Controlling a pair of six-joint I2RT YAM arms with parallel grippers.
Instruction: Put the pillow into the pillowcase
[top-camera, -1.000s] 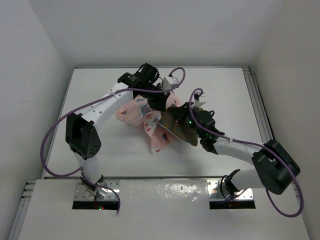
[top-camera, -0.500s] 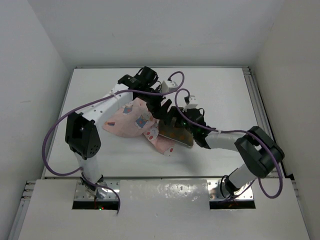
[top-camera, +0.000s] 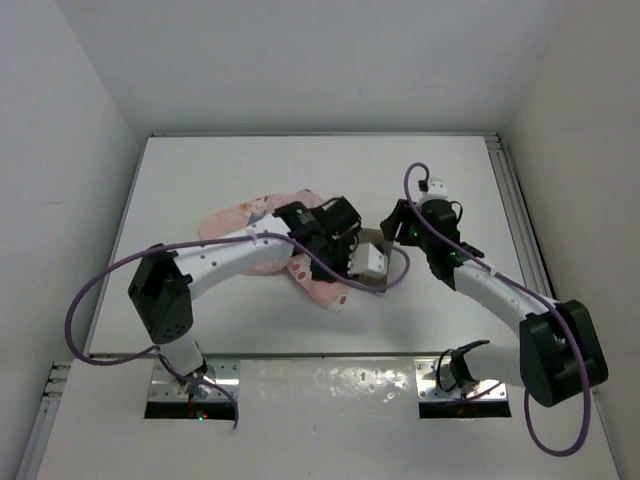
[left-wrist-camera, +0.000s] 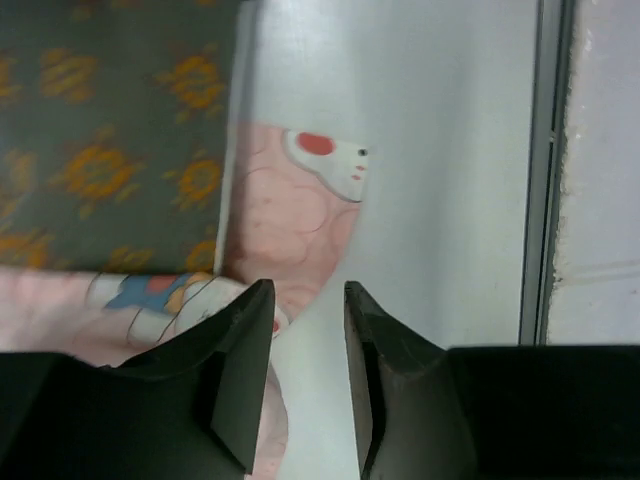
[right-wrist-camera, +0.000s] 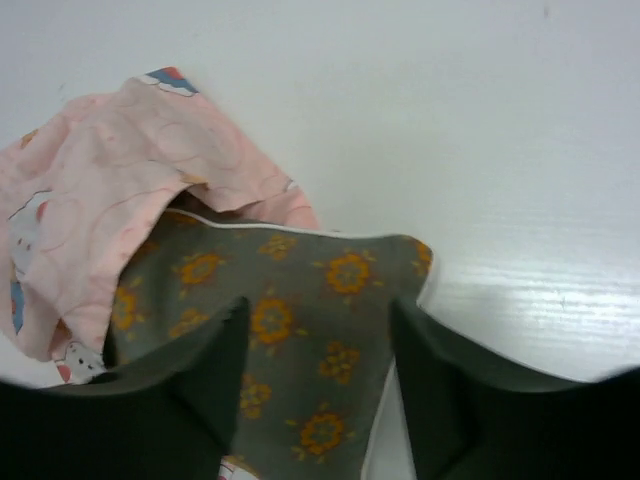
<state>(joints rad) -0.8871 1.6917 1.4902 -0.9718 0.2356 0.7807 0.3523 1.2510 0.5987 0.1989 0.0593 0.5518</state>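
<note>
The pink rabbit-print pillowcase (top-camera: 238, 216) lies crumpled at mid-table, with another fold (top-camera: 320, 291) nearer the arms. In the right wrist view the olive pillow (right-wrist-camera: 300, 330) with orange flowers lies with its far end tucked under the pillowcase's (right-wrist-camera: 120, 200) edge. My right gripper (right-wrist-camera: 315, 315) is open just above the pillow's bare corner, gripping nothing. In the left wrist view my left gripper (left-wrist-camera: 305, 300) is open over the bare table, beside the pillow (left-wrist-camera: 100, 130) and a pillowcase corner (left-wrist-camera: 290, 220). In the top view the left gripper (top-camera: 345, 262) hides most of the pillow, and the right gripper (top-camera: 400, 226) is just to its right.
The white table (top-camera: 200, 170) is walled by white panels at the back and sides. A grey rail (top-camera: 515, 210) runs along its right edge, and the rail (left-wrist-camera: 545, 170) in the left wrist view is the one along its near edge. Purple cables loop off both arms.
Both grippers have opened and let go. The right arm pulled back to the right. The left arm swung toward the near centre over the pile. Pillow and pillowcase have dropped flatter on the table.
</note>
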